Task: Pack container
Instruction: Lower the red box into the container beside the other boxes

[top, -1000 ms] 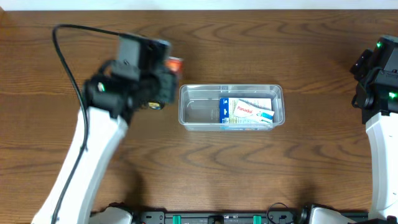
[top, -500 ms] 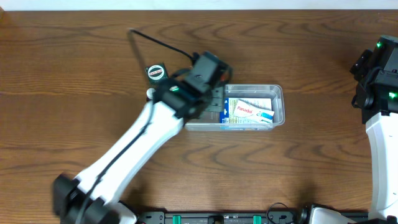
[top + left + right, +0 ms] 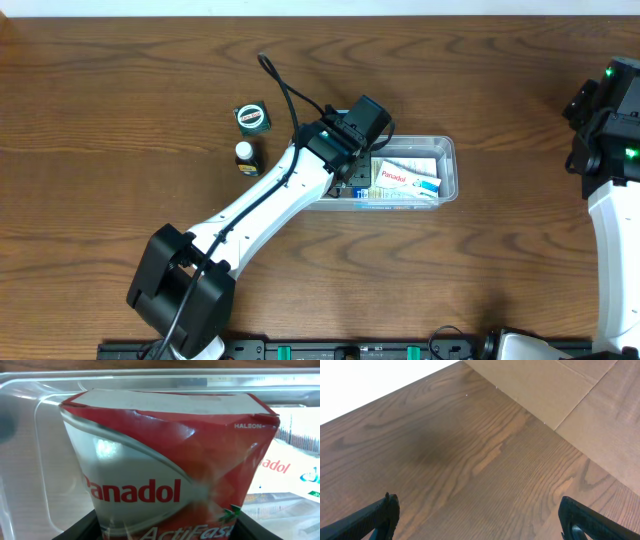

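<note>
Our left gripper (image 3: 160,527), clamped on the red Panadol box (image 3: 165,455), hangs over the free left half of the container (image 3: 447,190), whose long axis runs left to right, well apart from our wide-open right gripper (image 3: 480,512).

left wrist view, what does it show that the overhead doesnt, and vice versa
Only the left wrist view: a dented red-and-silver Panadol ActiFast box gripped by the left gripper, with the bare end of the container behind it. Overhead, the arm hides that box.
Only the overhead: a small white-capped bottle and a dark green item on the table left of the container, plus the right arm at the edge.
Both: the clear container and the white Panadol box lying in it.
</note>
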